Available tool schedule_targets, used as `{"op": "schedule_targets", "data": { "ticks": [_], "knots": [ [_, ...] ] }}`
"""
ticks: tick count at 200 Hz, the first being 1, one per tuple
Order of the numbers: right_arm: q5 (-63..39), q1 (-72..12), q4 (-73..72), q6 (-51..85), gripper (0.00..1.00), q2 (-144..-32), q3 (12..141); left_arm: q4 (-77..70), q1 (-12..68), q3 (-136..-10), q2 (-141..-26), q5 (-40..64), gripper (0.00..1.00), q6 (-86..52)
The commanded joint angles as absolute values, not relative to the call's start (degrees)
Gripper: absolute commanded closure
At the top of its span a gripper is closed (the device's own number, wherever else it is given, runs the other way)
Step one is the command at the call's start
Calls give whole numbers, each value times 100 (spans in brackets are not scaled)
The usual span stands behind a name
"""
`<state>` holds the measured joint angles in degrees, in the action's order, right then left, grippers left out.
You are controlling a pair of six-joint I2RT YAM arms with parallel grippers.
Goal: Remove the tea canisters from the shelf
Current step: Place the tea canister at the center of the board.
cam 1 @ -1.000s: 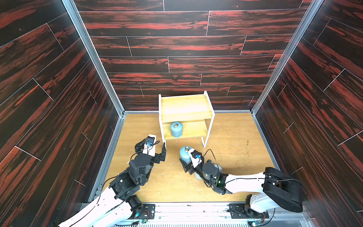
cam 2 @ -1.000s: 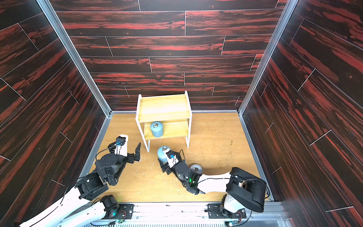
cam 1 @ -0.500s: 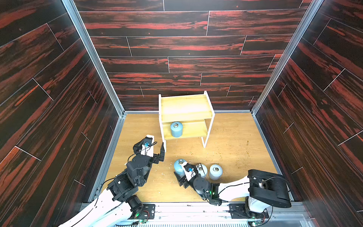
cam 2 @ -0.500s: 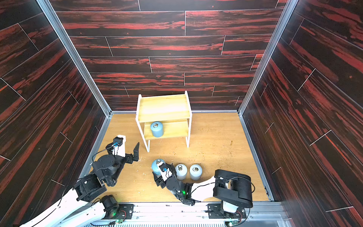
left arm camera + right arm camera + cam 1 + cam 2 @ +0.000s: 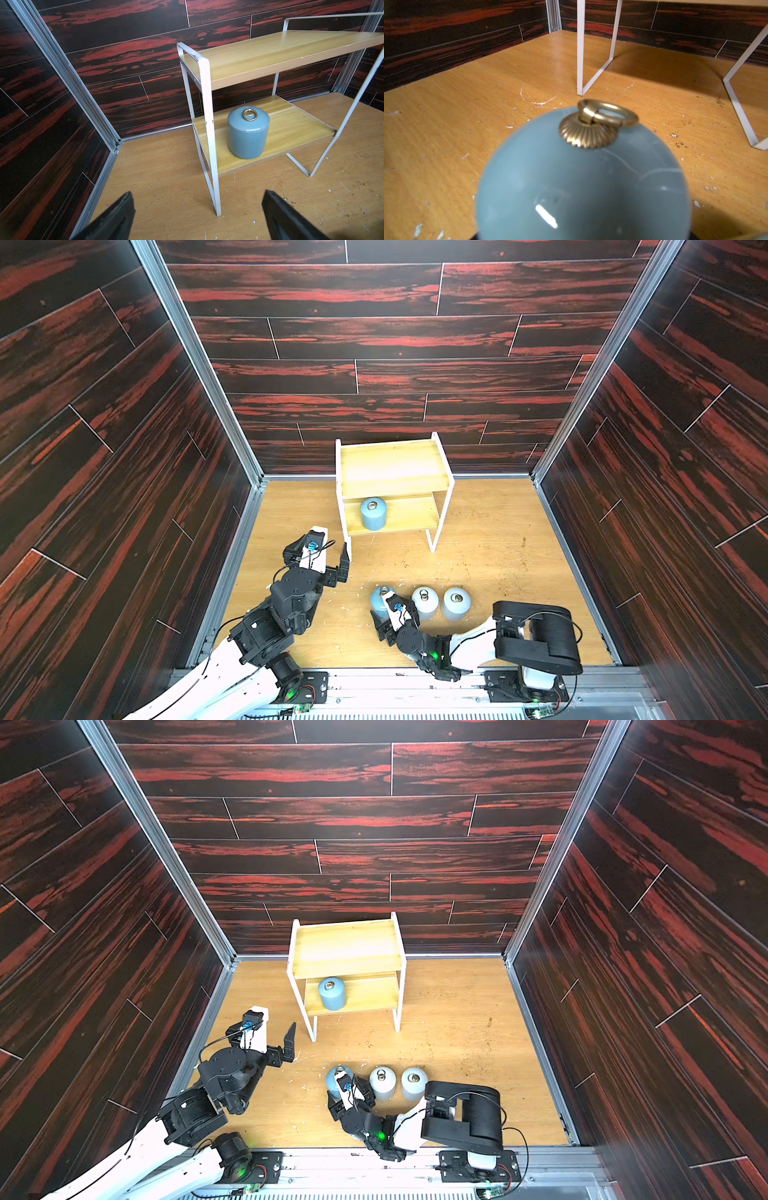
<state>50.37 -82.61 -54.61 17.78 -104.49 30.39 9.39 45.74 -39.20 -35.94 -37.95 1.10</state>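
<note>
Set-down step: right hand point(image 5: 384, 612) is gripping blue canister point(image 5: 583, 176) beside white canisters point(image 5: 424, 603) on tabletop point(image 5: 498, 556), in front of shelf point(image 5: 395, 466); next: release upright. Left hand point(image 5: 197, 194) is gaping empty toward last canister point(image 5: 248, 133) on shelf's lower board point(image 5: 291, 128).

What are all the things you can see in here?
shelf: one, yellow boards and white frame, by the back wall
blue canisters: two; one on the shelf's lower board, one in the right gripper near the front
white canisters: two, side by side on the table next to the held blue one
table: one, light wood
specks: many, white and brown, on the table
walls: three, dark red-black planks
left gripper: open, empty, facing the shelf
right gripper: shut on a blue canister
</note>
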Motion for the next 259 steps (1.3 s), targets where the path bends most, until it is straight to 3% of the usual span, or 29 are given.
{"op": "schedule_targets", "data": {
  "ticks": [1,174,259],
  "knots": [
    [5194,-8319,-5795,1944,28,-10479,3295,863,4545,-3835,-3611,-3815,0,198],
    [5223,-8315,-5310,2714,26,-10943,3428,773,4535,-3849,-3831,-3832,0,246],
    [5217,-8332,-5218,2795,15,-10961,3427,720,4520,-3793,-3880,-3823,0,246]
  ]
}}
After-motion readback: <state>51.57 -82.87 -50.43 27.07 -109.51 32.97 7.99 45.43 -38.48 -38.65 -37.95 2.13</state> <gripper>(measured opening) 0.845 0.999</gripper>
